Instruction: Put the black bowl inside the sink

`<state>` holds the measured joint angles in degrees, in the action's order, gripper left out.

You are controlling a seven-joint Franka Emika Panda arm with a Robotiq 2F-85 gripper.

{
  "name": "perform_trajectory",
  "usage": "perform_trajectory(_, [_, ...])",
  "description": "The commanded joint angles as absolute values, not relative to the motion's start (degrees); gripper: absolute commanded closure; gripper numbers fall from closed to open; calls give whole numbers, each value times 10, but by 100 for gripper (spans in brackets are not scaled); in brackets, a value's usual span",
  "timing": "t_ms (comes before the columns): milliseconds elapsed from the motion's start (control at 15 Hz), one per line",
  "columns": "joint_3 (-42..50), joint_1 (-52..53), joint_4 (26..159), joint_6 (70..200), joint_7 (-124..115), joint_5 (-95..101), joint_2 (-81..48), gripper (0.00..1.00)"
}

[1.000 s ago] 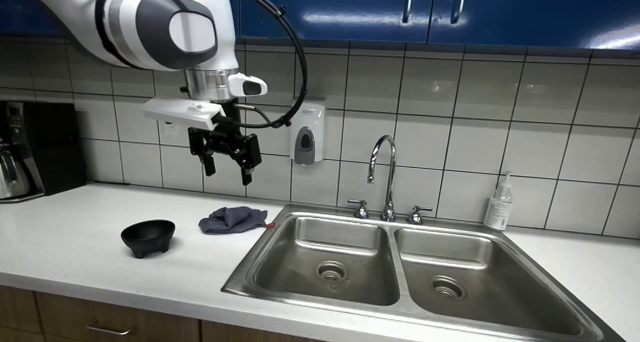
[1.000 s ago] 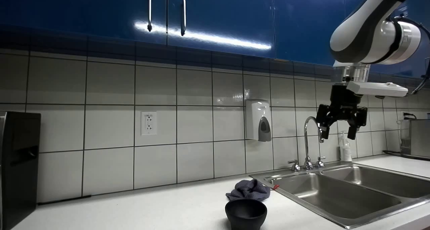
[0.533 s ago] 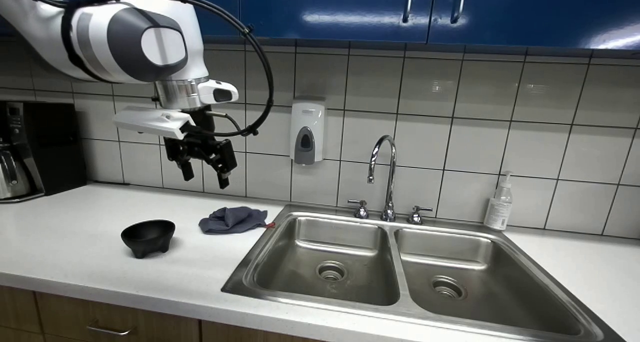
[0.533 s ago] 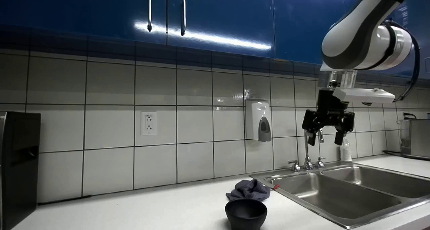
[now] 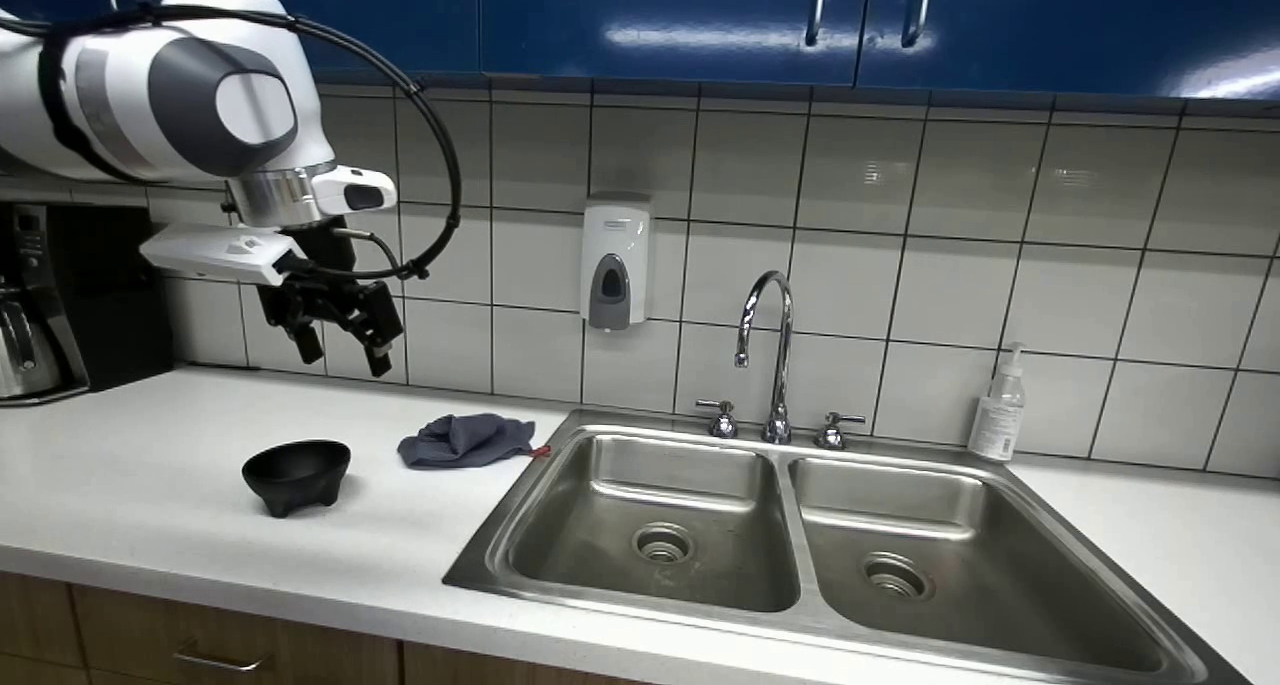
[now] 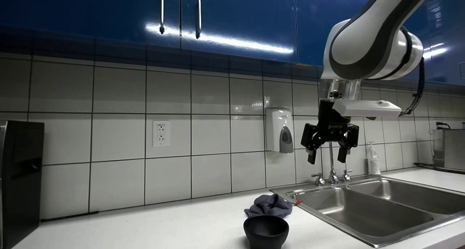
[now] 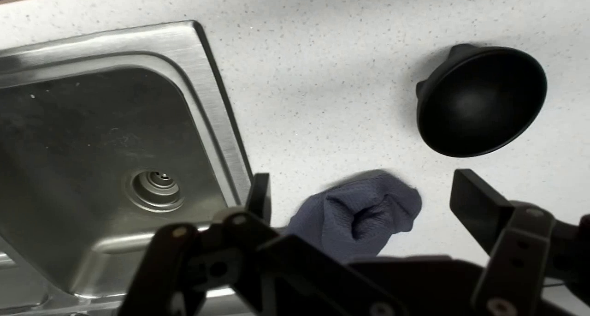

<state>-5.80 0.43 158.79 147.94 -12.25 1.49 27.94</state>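
Note:
The black bowl stands upright on the white counter, left of the sink in an exterior view [image 5: 297, 475], and it also shows in an exterior view [image 6: 266, 231]. In the wrist view the bowl [image 7: 481, 101] lies at the upper right, beyond the fingertips. The steel double sink has its rim [image 5: 478, 565] set into the counter; its rim corner [image 7: 182, 41] shows at the left of the wrist view. My gripper [image 5: 344, 357] is open and empty, high above the counter, behind and above the bowl. It also shows in an exterior view [image 6: 327, 158] and the wrist view [image 7: 366, 198].
A crumpled grey-blue cloth [image 5: 465, 442] lies between bowl and sink, below the fingers in the wrist view [image 7: 341, 210]. A tall faucet [image 5: 782, 365] stands behind the sink. A soap dispenser [image 5: 615, 265] is on the wall. A coffee maker [image 5: 110, 295] stands left; blue cabinets [image 5: 660, 15] hang above.
The arm and open gripper have moved left and slightly down, away from above the sink side and toward the bowl's side. The bowl and cloth have not moved.

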Motion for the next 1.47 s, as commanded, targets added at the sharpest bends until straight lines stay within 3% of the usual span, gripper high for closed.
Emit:
perform_trajectory(0, [-107, 9, 1590, 1500, -187, 12, 264, 0])
perform_trajectory(733, [-192, 5, 1570, 1555, -293, 53, 147, 0])
perform_trajectory(1400, [-192, -4, 1490, 1558, -414, 185, 17, 0])
